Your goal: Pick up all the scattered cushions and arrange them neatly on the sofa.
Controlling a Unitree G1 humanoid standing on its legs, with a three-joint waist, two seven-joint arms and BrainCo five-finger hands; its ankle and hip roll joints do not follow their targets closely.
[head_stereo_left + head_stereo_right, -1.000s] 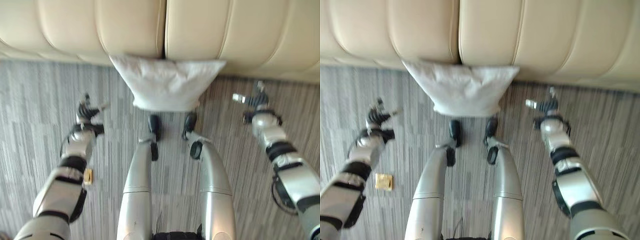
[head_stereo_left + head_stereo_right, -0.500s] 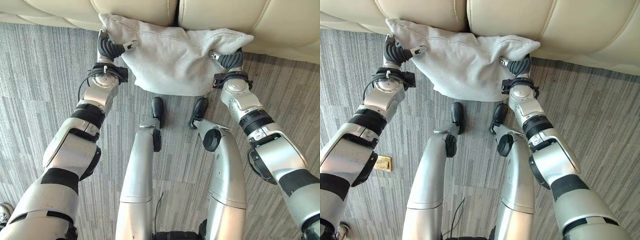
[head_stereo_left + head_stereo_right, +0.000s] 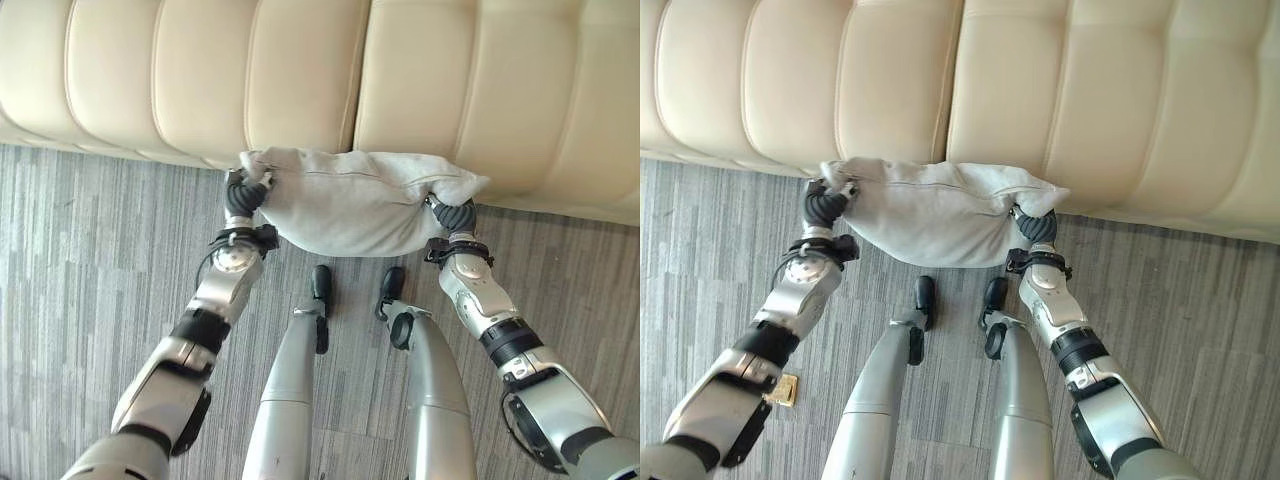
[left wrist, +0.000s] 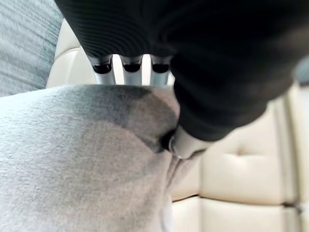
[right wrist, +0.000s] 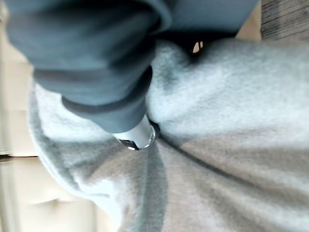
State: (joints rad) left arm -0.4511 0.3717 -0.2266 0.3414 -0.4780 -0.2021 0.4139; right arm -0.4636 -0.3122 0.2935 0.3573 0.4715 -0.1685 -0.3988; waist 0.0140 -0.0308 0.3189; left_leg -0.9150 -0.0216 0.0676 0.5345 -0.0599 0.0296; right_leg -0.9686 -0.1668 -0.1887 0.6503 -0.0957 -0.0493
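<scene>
Left hand (image 3: 243, 197): fingers pass behind the grey cushion (image 3: 355, 205) corner, tips hidden; thumb end sunk in a fold in the left wrist view. Right hand (image 3: 456, 218): fingers buried in the fabric at the far corner, the thumb pressed into it in its wrist view. Cushion's rear face hidden. Sofa (image 3: 300, 80) cut off at the top and both sides. Small yellowish item (image 3: 784, 390) on the floor too small to identify.

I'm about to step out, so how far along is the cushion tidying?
Done: nothing on the sofa seat yet. In hand: the grey cushion is gripped at both ends by the left robot hand and right robot hand, against the sofa front. Left: placing it neatly.
</scene>
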